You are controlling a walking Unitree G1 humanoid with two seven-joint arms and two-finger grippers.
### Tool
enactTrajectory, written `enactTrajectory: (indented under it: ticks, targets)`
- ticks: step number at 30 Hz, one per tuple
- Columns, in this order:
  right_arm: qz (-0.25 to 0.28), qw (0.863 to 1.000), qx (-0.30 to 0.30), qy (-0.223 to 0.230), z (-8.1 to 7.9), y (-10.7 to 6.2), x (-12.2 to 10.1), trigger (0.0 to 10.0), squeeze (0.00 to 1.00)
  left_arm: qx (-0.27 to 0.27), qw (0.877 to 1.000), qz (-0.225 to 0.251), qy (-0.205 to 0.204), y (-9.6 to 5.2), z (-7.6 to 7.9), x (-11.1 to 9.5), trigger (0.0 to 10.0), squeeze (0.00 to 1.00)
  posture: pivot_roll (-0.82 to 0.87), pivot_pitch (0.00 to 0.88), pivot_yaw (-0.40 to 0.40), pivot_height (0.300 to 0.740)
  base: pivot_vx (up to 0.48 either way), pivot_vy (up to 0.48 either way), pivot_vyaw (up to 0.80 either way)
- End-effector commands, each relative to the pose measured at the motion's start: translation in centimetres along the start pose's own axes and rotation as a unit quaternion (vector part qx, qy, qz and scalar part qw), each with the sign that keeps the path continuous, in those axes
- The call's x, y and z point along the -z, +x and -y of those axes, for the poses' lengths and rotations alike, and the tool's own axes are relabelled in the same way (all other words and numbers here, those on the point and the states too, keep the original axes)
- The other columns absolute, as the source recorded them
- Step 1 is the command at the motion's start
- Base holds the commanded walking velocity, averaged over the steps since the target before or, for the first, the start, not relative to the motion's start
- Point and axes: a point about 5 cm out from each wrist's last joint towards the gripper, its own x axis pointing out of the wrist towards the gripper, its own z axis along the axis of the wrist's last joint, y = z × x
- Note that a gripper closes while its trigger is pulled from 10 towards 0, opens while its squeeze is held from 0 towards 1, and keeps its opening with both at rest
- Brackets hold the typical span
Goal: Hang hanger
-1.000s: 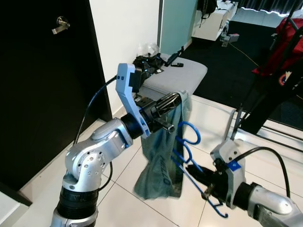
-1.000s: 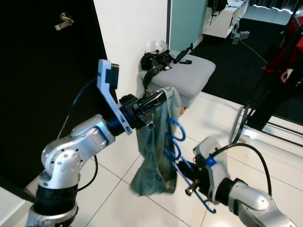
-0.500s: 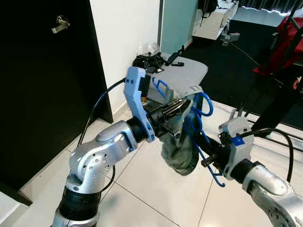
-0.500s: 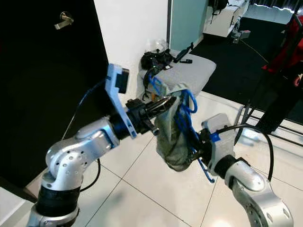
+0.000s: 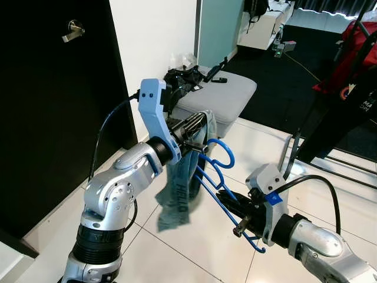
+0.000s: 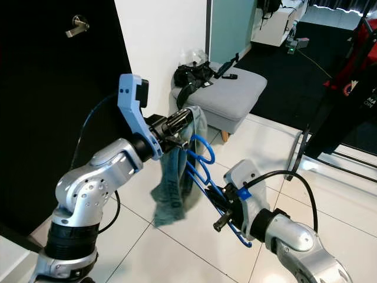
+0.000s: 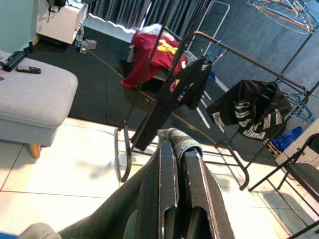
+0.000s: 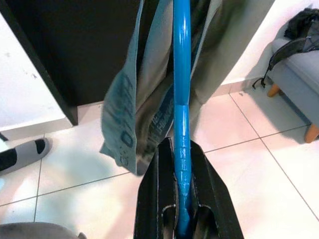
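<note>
Gripping blue hanger [image 5: 207,177], right gripper [image 5: 235,207]; left gripper [image 5: 197,125] pinching garment [image 5: 177,191].

both eye views look forward and down from the head, sharing the two arms, the grey stool [image 5: 227,94] and the tiled floor [image 6: 330,203]. the left wrist view faces along its fingers toward a clothes rack [image 7: 234,55]. the right wrist view looks close down its fingers at the floor.
</note>
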Motion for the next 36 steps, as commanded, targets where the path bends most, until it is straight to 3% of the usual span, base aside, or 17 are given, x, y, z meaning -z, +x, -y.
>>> enactTrajectory:
  ticks: [1,10,15,20,25,26,29,36]
  targets:
    - [0.024,1.0,0.018,-0.004,0.5,-0.1,-0.9,10.0,0.0,0.0,1.0,-0.005,0.015,0.0,0.0,0.4,10.0,0.0,-0.08,0.091,0.027,0.74,0.0,0.0,0.0]
    - [0.052,0.996,0.075,-0.009,2.1,-0.2,-1.8,10.0,0.0,0.0,0.999,-0.01,0.04,0.0,0.0,0.6,10.0,0.0,-0.08,0.088,0.024,0.74,0.0,0.0,0.0]
    - [0.064,0.993,0.095,-0.008,2.7,-0.3,-2.2,10.0,0.0,0.048,0.998,-0.017,0.039,-0.2,1.1,0.8,10.0,0.0,-0.08,0.089,0.024,0.74,0.0,0.0,0.0]
    - [0.067,0.993,0.099,-0.006,2.8,-0.3,-2.3,10.0,0.0,0.144,0.987,-0.057,0.049,-1.1,3.5,2.3,10.0,0.0,-0.08,0.092,0.023,0.74,0.0,0.0,0.0]
    - [0.066,0.993,0.097,-0.005,2.7,-0.2,-2.3,10.0,0.0,0.2,0.976,-0.073,0.04,-1.7,4.9,3.0,10.0,0.0,-0.08,0.094,0.024,0.74,0.0,0.0,0.0]
    - [0.064,0.993,0.096,-0.004,2.7,-0.2,-2.2,10.0,0.0,0.211,0.975,-0.07,0.032,-1.7,5.2,3.0,10.0,1.0,-0.08,0.095,0.025,0.74,0.0,0.0,0.0]
    - [0.061,0.994,0.093,-0.003,2.6,-0.1,-2.1,10.0,0.0,0.249,0.967,-0.061,0.007,-2.1,5.9,2.6,10.0,1.0,-0.08,0.096,0.025,0.74,0.0,0.0,0.0]
    - [0.045,0.997,0.068,0.0,2.3,-0.3,-1.6,10.0,0.0,0.284,0.957,-0.059,0.012,-2.9,5.9,1.9,10.0,1.0,-0.08,0.098,0.024,0.74,0.0,0.0,0.0]
